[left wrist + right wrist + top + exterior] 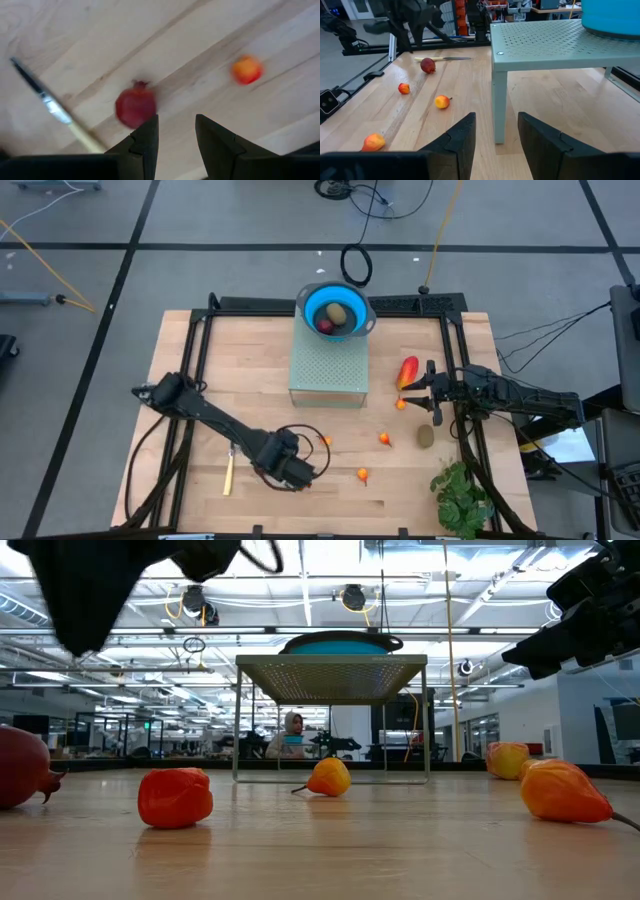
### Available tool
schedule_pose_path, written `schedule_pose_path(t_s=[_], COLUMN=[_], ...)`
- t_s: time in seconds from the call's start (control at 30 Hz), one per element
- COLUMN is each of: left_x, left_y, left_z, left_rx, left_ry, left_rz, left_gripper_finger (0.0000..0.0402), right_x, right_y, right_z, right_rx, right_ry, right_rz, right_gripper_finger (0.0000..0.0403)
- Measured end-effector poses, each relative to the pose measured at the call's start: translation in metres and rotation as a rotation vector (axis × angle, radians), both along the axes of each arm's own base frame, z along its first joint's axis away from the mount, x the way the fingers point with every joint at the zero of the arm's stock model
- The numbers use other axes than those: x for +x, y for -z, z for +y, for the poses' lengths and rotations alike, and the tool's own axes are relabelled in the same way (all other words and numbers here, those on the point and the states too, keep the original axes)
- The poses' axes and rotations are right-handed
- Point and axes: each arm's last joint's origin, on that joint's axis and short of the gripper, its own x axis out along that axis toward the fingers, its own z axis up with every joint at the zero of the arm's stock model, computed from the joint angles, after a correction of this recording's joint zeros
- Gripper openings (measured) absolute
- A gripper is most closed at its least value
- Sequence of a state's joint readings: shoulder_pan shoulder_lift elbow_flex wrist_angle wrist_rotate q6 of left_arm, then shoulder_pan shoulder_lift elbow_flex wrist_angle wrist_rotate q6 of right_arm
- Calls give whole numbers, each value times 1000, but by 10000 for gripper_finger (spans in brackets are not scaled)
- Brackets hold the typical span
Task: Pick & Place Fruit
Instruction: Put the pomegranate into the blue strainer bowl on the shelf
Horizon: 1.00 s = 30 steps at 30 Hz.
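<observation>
One dark red round fruit (135, 106) lies just off my left gripper (176, 131) — beside one finger, outside its empty, part-open gap — far nearer than the right arm.

Dark red fruit (20, 768) cut off by edge.

I see the bowl (335, 310) on the perforated stand (328, 370) at the table's (250, 370) back — fruit pieces (385, 438) scattered in front, plant (462, 495) at the front right.
</observation>
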<state>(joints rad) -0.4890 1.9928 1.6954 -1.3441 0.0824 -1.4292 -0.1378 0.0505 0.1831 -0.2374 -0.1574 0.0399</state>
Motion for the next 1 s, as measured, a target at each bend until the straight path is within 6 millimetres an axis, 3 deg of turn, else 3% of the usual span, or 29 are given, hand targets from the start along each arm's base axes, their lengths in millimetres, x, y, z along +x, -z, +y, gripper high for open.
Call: schedule_pose_path(t_s=[0.43,0.7,1.0], left_x=[-7,-9,-17], left_y=[5,6,29], left_z=[2,3,5], left_rx=[38,81,48], left_ry=[117,133,114], left_rz=[95,104,172], left_gripper_finger=[140,225,318], right_x=[0,0,0], right_y=[0,0,0], right_z=[0,0,0], right_rx=[0,0,0], right_ry=[0,0,0], right_rz=[0,0,0], right_gripper_finger=[139,139,139])
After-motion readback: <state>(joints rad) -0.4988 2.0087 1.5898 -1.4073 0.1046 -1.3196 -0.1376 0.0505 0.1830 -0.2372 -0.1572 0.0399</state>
